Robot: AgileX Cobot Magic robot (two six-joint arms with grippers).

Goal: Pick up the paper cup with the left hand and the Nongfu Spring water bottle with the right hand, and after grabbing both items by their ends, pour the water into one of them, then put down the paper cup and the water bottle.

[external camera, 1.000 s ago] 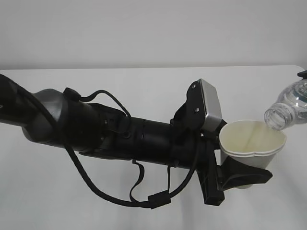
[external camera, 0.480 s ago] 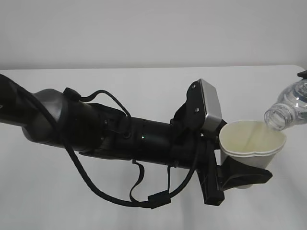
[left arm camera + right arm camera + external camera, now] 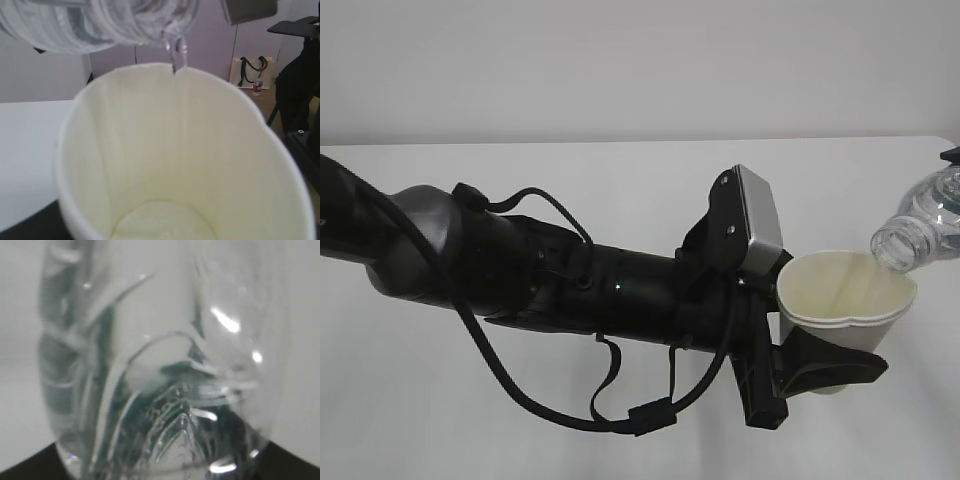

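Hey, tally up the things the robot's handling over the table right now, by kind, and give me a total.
Paper cup: 1
Water bottle: 1
Total: 2

Tilted capless bottle (image 3: 920, 228) over squeezed paper cup (image 3: 845, 295); apparently trickling.

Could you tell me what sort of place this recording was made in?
Probably a lab or office room: a bare white table against a plain wall, with a shopping bag on the floor behind.
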